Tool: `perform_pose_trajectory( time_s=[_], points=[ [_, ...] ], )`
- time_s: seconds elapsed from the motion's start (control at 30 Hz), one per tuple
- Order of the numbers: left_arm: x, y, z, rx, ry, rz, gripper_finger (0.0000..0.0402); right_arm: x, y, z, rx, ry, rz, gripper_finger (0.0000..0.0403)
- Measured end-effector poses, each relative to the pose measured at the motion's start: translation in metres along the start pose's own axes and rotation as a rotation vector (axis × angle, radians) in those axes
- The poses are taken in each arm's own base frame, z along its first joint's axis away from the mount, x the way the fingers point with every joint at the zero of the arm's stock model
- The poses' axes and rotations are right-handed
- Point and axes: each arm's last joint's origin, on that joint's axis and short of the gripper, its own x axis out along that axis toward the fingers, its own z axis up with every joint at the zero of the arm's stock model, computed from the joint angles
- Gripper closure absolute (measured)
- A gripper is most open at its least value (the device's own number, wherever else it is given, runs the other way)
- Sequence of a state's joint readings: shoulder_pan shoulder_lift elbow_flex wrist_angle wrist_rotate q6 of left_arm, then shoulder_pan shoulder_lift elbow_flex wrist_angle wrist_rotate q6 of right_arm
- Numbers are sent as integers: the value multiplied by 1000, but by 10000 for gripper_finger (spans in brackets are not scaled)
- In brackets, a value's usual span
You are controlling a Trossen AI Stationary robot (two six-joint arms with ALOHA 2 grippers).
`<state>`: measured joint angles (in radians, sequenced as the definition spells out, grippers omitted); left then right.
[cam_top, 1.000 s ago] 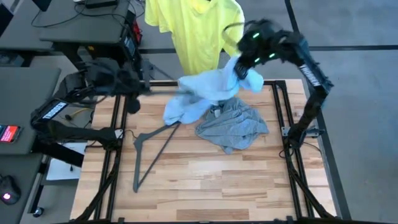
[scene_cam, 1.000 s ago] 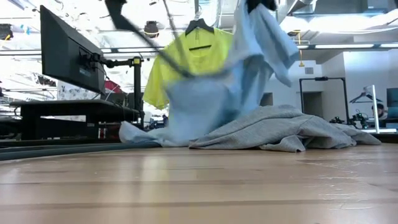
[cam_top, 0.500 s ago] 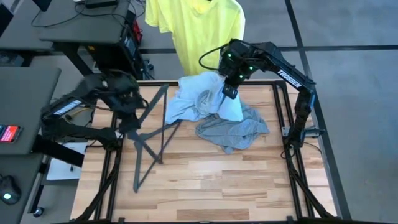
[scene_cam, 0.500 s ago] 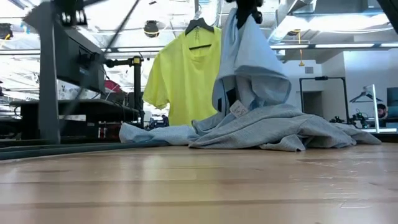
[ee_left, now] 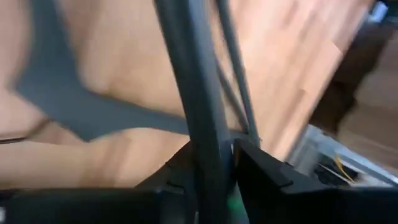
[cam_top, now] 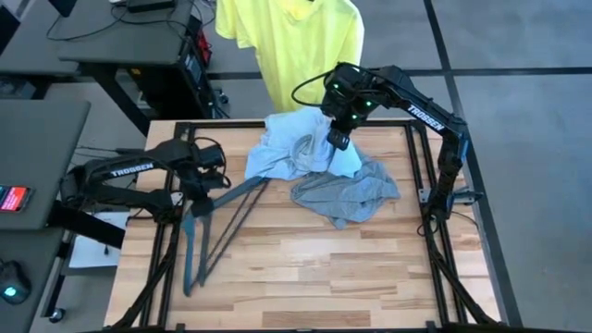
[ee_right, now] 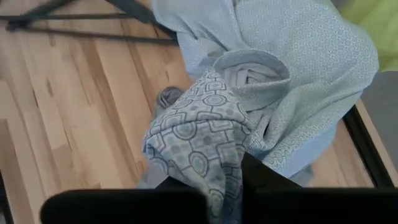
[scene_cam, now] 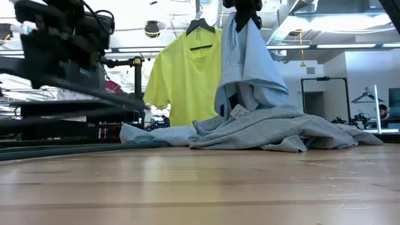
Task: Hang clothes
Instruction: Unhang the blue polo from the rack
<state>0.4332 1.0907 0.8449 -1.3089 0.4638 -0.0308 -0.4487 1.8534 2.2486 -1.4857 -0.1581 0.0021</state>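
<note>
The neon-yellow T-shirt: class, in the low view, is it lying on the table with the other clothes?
No. The neon-yellow T-shirt hangs on a dark hanger behind the table, above the garments heaped on the wood.

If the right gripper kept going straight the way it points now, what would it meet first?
The right gripper points down, shut on the pale blue shirt. Going straight on, it would likely press into that shirt's own bunched folds first, then the wooden table beneath; depth is hard to judge.
</note>
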Motion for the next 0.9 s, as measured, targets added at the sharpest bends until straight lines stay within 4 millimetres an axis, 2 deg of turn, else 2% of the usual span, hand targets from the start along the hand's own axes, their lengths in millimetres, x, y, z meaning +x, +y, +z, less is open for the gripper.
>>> perform_pose_trajectory(
  time_s=[0.1,0.4,0.53,0.63,0.73,0.83,0.9],
  points=[
    [-12,-1,5,12,-50,80,294,0,-2,0,29,-2,-3,356],
    [-68,-20,19,86,-289,297,290,-2,-6,-8,84,70,-11,279],
    [-85,-28,29,109,-442,318,289,12,-12,18,55,-112,-50,270],
    [-88,-29,34,127,-502,315,289,48,-22,44,51,-208,-56,271],
    [-86,-29,38,114,-500,312,289,104,-38,61,84,-201,-64,274],
    [-84,-28,39,100,-484,310,289,166,-51,64,125,-111,-66,276],
    [-84,-28,38,91,-479,308,289,207,-56,57,141,-12,-68,276]
  ],
)
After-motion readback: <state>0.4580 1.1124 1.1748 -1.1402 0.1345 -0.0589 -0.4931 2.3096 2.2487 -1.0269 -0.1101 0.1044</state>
